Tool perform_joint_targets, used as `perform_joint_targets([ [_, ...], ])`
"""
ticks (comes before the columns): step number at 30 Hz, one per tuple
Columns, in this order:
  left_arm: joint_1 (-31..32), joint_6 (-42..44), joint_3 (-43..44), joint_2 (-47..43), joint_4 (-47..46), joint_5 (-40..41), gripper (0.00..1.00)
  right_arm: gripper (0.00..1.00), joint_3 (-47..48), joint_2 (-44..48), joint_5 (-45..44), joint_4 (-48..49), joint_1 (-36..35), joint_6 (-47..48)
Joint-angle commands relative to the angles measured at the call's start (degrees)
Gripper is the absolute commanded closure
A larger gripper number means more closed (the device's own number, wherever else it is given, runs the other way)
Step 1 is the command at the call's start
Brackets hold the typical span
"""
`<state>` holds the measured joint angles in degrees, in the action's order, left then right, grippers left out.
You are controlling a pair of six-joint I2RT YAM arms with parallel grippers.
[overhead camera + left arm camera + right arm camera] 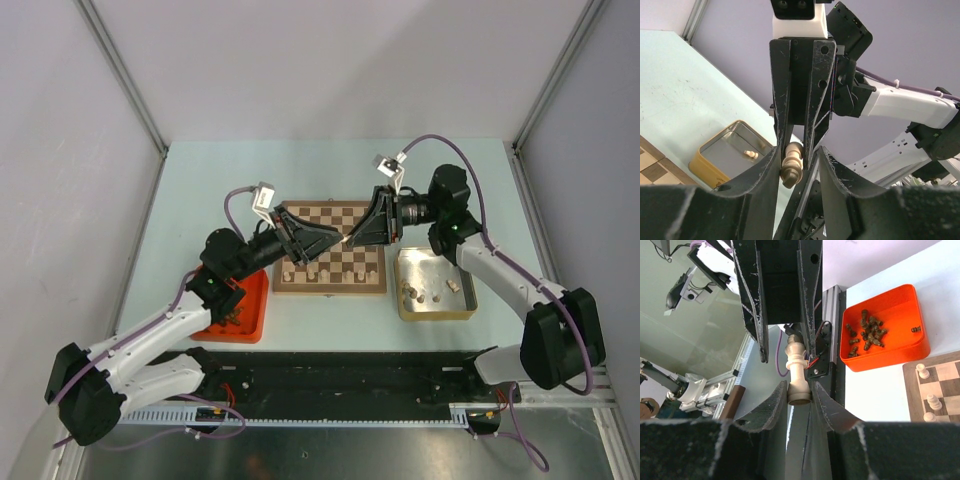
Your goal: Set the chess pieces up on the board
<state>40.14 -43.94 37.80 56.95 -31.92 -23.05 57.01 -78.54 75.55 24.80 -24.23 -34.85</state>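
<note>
The two grippers meet tip to tip above the middle of the board (pixel 330 215). My right gripper (pixel 354 238) (pixel 800 387) is shut on the base of a pale beige chess piece (pixel 796 370), held sideways in the air. My left gripper (pixel 338 238) (pixel 798 150) is open, its fingers on either side of the piece's head (pixel 791 162) with a gap on the right side. Several pale pieces (pixel 310 270) stand on the board's near rows; some show in the right wrist view (pixel 923 371).
A gold tin (pixel 437 316) right of the board holds a few pale pieces (pixel 422 295); it shows in the left wrist view (pixel 715 155). A red tray (pixel 262 300) left of the board holds several dark pieces (pixel 867 332).
</note>
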Motion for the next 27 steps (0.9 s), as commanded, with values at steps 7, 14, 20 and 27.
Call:
perform_joint_targets([
  [7, 0.11, 0.61, -0.36, 0.18, -2.36, -0.42, 0.59, 0.91, -1.38, -1.53, -1.37, 16.33, 1.29, -12.43],
  [14, 0.11, 0.88, -0.54, 0.09, -2.36, 0.11, 0.6, 0.91, -1.82, -1.88, -1.28, 16.6, 1.29, -12.61],
  [20, 0.03, 1.14, -0.54, -0.08, -2.27, 0.37, 0.74, 0.91, -1.99, -2.14, -1.28, 17.04, 1.29, -12.96],
  [27, -0.06, 2.19, -1.15, -0.78, -1.92, 1.86, 0.86, 0.89, -2.17, -1.88, -1.19, 15.29, 1.11, -11.21],
])
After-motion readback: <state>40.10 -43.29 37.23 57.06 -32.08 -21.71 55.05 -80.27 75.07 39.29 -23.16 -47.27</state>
